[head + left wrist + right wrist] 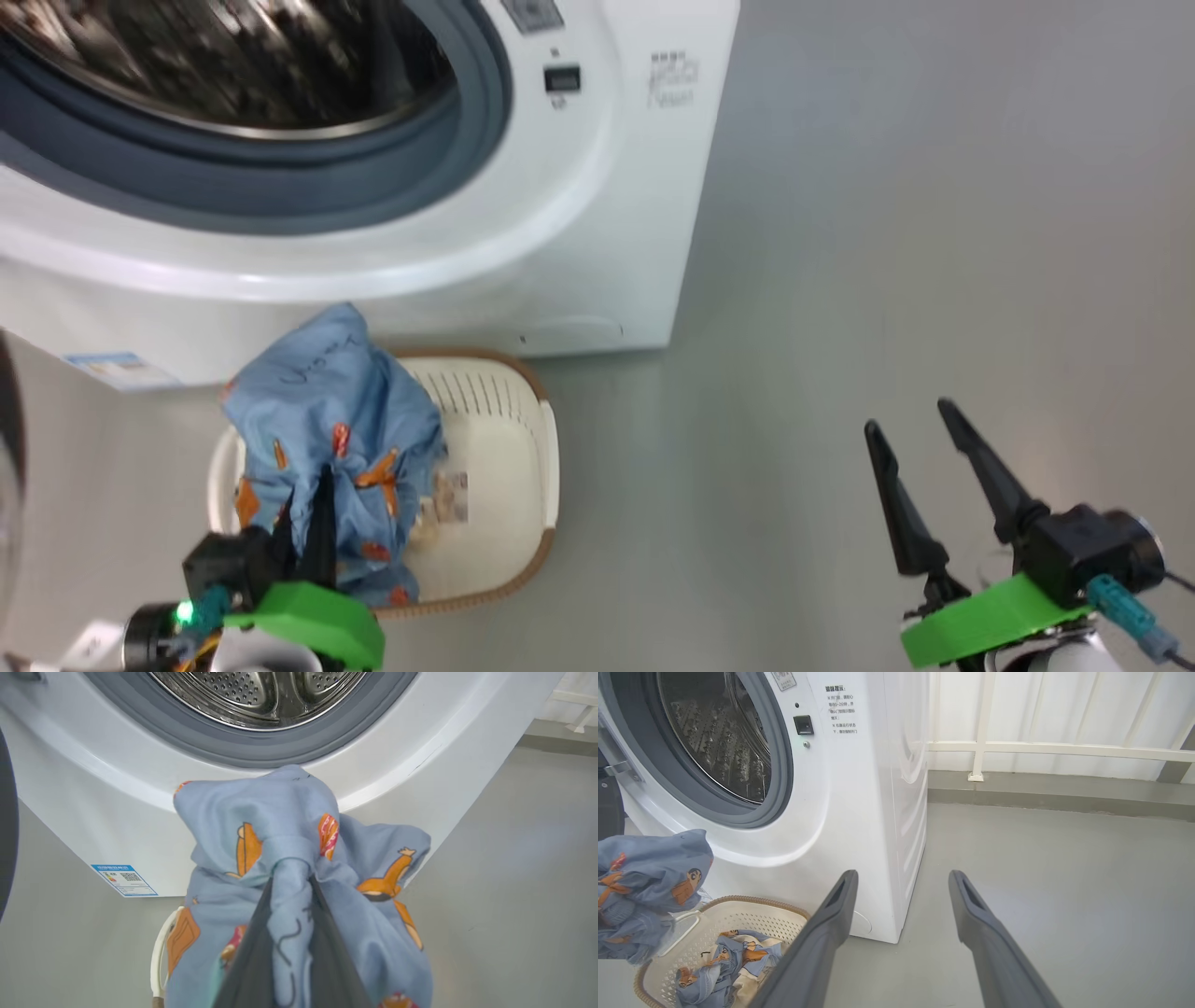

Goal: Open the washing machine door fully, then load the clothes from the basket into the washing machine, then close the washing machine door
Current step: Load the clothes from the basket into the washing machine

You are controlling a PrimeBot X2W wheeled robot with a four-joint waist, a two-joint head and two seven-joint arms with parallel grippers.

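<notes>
- Blue printed clothes [299, 826] bunch around the left end effector [291, 878], pinched tight between its fingers.
- Beneath it sits the basket [551, 448]; the right wrist view adds more pieces [728, 956] lying inside.
- Ahead stands the washing machine [597, 233]; the left wrist view shows its drum [257, 695].
- The right end effector [901, 882] spreads wide above the floor [1064, 882], empty.

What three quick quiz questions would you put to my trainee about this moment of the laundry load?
1. True or false: the left gripper is shut on a blue garment.
2. The right gripper is: A open and empty; B shut and empty; C shut on fabric.
3. Where do the other clothes lie?

Key: 1 true. 2 A. 3 In the basket, on the floor in front of the washing machine.
</notes>
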